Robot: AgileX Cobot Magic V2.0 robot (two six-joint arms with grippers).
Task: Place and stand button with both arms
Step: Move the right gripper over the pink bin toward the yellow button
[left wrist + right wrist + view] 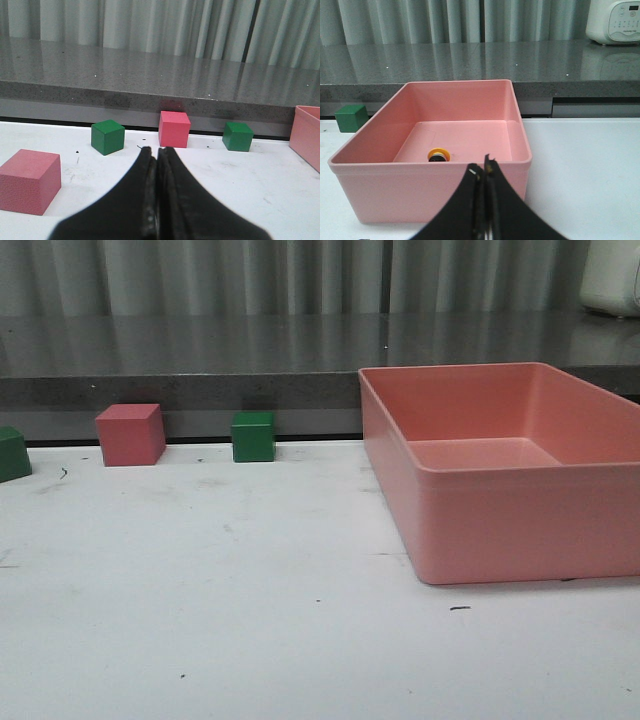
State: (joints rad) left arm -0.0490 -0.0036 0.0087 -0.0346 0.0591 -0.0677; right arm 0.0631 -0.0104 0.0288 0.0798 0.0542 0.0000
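The button [439, 154] lies inside the pink bin [380, 190], by its near wall; only its yellow cap and a dark collar show over the rim. In the front view the bin's wall [500, 530] hides it. My right gripper [483, 170] is shut with nothing between its fingers, just outside the bin's near wall and to the right of the button. My left gripper [156, 150] is also shut and holds nothing, well above the white table in front of the cubes. Neither arm shows in the front view.
A red cube [174, 128] and two green cubes [107, 136] [237, 136] stand in a row along the table's back edge, below a grey counter. Another red cube [29, 180] sits close on the left. A white appliance [616, 21] stands on the counter.
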